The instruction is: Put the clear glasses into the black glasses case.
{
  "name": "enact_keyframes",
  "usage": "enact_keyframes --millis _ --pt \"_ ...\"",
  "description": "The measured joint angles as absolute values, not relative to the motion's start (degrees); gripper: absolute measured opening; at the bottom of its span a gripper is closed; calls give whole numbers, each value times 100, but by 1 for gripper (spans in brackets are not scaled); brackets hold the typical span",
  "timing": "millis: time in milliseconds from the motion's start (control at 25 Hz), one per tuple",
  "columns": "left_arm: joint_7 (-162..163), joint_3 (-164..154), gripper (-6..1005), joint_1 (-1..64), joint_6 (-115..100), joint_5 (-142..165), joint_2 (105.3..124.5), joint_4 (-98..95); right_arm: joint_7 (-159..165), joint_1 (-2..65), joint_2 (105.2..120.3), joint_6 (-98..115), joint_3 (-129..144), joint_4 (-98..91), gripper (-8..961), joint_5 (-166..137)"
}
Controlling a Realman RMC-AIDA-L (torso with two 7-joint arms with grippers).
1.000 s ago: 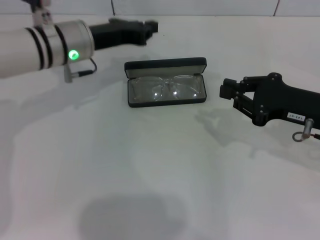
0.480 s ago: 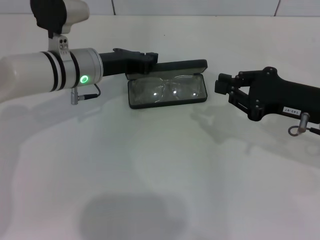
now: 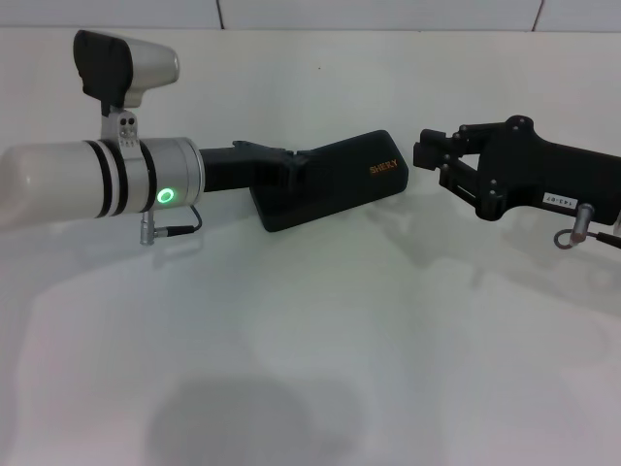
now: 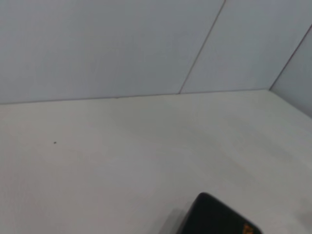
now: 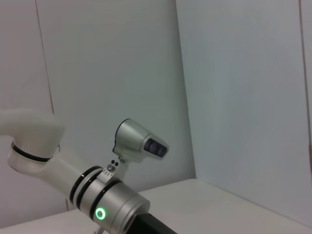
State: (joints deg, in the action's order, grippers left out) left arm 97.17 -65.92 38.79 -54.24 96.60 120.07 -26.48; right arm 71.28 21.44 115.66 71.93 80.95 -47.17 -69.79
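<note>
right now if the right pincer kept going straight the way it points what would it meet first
Most likely the left arm: the right pincer points leftward at it over the black glasses case. Depth is unclear, so it could pass slightly behind.

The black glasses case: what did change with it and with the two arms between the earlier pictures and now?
The lid of the black glasses case has come down from standing open; it now covers the inside, and the clear glasses no longer show. The left gripper moved in from the far left and now lies over the lid. The right gripper shifted slightly farther back, beside the case's right end. The case kept its place on the table.
</note>
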Motion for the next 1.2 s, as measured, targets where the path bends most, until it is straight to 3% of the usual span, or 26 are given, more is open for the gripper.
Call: enact_keyframes --millis 320,560,920,1120,1200 --pt "9619 -6593 175 3564 -6258 9380 12001 -3458 7078 2191 11566 7221 8049 -4684 172 -6973" --pt "8502 -6665 179 2652 -7569 8632 12002 -4519 6805 2154 11561 7285 7861 -4666 178 -6961" --pt "5928 -6732 186 1311 -9557 6677 12001 -4349 6629 2166 11531 7767 7455 -4457 186 -6998" --pt "4967 -6641 402 1145 -10433 6401 11950 -3693 6661 2172 11531 7864 7504 -4482 191 -7064" --pt "5045 -6588 483 1107 -10353 6602 11937 -3660 6674 2172 11533 7940 7524 -4490 283 -7122"
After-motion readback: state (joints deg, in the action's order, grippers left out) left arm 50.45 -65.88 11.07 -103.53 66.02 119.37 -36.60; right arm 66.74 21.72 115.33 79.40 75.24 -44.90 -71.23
